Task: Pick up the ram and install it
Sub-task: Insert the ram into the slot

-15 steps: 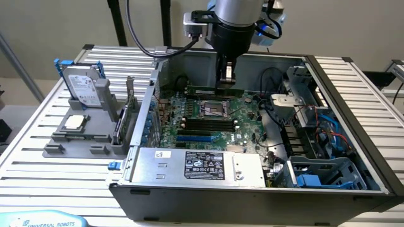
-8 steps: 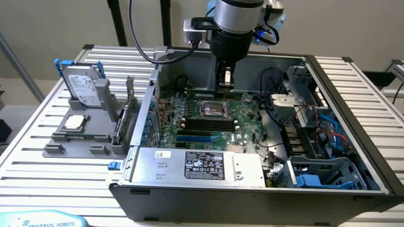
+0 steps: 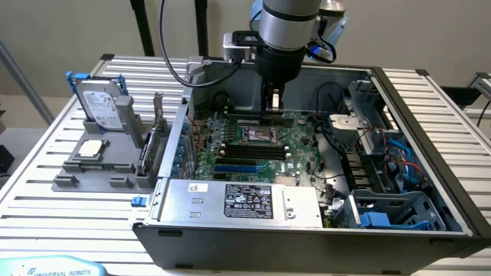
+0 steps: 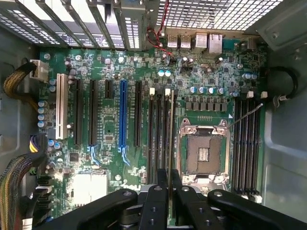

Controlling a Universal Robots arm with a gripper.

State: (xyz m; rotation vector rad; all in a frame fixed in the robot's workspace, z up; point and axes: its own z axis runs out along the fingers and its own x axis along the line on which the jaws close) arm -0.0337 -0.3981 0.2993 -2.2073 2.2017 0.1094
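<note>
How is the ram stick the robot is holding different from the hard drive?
The ram is a thin stick; the hard drive is a wide silver-grey box. The ram is pinched in the gripper over the motherboard inside the case; the hard drive leans in a grey holder outside it. Both are computer parts standing on edge.

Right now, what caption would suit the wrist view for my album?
End effector gripping the ram edge-on over the black motherboard slots, beside the CPU socket.

A hard drive (image 3: 102, 106) stands upright in a grey holder (image 3: 84, 172) just beside the open computer case (image 3: 307, 247).
</note>
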